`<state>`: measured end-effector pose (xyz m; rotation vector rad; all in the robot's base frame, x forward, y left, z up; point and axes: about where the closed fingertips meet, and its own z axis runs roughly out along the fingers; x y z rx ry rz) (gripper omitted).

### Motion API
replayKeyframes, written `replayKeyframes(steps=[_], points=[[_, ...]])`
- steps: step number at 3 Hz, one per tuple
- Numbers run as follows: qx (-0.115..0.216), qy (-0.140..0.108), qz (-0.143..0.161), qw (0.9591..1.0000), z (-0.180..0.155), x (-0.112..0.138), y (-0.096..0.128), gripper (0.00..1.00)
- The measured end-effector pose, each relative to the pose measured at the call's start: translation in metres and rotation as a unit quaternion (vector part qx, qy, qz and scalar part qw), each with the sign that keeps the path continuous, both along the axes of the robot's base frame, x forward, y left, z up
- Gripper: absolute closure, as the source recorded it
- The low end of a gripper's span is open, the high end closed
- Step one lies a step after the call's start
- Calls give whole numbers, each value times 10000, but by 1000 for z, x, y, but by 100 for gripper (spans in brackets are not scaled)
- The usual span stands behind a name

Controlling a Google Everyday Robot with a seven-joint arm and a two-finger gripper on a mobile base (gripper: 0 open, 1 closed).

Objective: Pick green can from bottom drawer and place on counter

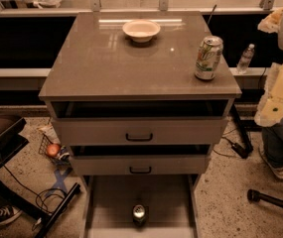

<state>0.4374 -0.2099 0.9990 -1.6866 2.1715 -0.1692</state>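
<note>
The green can [139, 214] stands upright on the floor of the open bottom drawer [111, 202], near its front middle, its silver top showing. The counter [106, 63] is the glossy grey-brown top of the cabinet. My arm [282, 90] shows as pale cream segments at the right edge, beside the cabinet. My gripper [270, 21] is the open pair of pale fingers at the right edge, about level with the soda can and far from the green can. It holds nothing that I can see.
A white bowl [141, 30] sits at the counter's back middle. A larger silver-and-green soda can [208, 57] stands near its right front corner. The two upper drawers [139, 131] are partly pulled out above the bottom one. A person's leg [276, 148] is at the right, and cables and a basket [51, 150] lie at the left.
</note>
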Motion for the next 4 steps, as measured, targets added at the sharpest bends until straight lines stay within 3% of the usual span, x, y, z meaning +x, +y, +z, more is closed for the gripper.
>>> replayKeyframes(steps=[1, 2, 3, 4], points=[[3, -7, -2, 10000, 0, 0, 0, 0], [475, 9, 12, 9989, -21, 4, 8, 0], [1249, 22, 100, 9921, -73, -4, 17, 0], [2009, -39, 194, 9794, -139, -16, 25, 0]])
